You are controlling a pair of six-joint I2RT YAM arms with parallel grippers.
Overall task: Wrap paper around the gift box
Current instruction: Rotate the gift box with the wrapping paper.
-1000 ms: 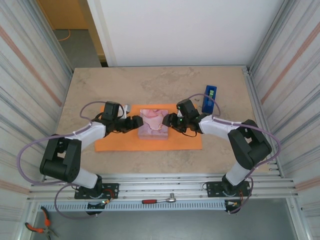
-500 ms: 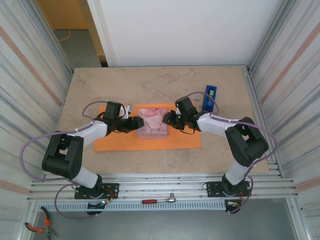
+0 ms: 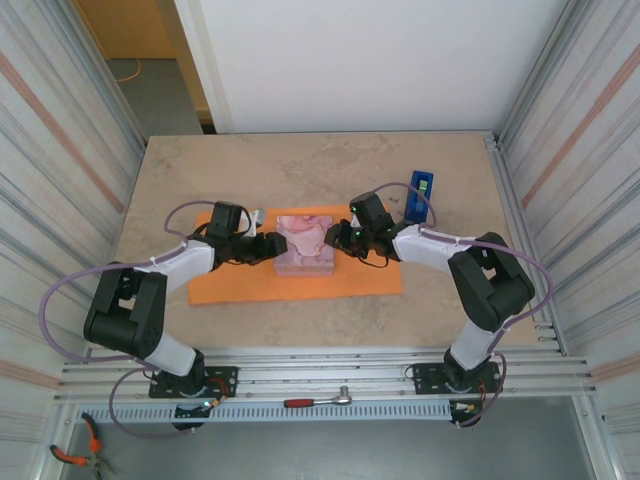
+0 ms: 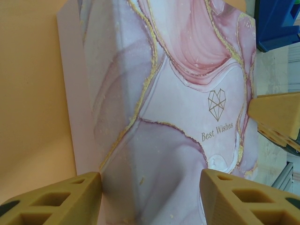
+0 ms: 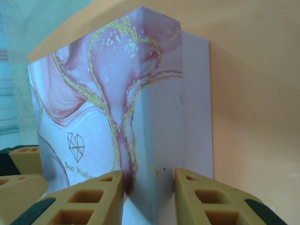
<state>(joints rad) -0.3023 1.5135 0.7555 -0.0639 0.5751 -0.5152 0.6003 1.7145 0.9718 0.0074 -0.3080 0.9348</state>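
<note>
- Fingers [image 4: 61, 199] of the left gripper [image 3: 268, 247] stand parted, with the near end of the gift box [image 3: 305, 245] between them. Whether they press on it or merely straddle it cannot be told from the wrist view.
- Directly ahead of that gripper, the pink marbled box carries a "Best Wishes" heart on its upper face. The opposing arm's tan fingers show past the box's far edge.
- Opposite, the right gripper [image 3: 336, 237] has its jaws set narrower, one on each side of a corner edge of the box. One finger sits toward the printed face and the other toward the plain side wall. A firm pinch cannot be confirmed.
- Seen from overhead, the box lies straight between the two grippers and both arms look equally near it. Its outline looks close to square, so no long axis stands out.
- Beneath the box and both grippers, the paper [image 3: 240, 285] lies flat, its long side running from one arm toward the other. More bare sheet lies behind the left gripper than behind the right.
- Behind the right gripper and off the sheet stands a blue tape dispenser [image 3: 420, 197].
- Judged from this, wrapping has not begun, and the next move depends on the box sitting square on the sheet.
</note>
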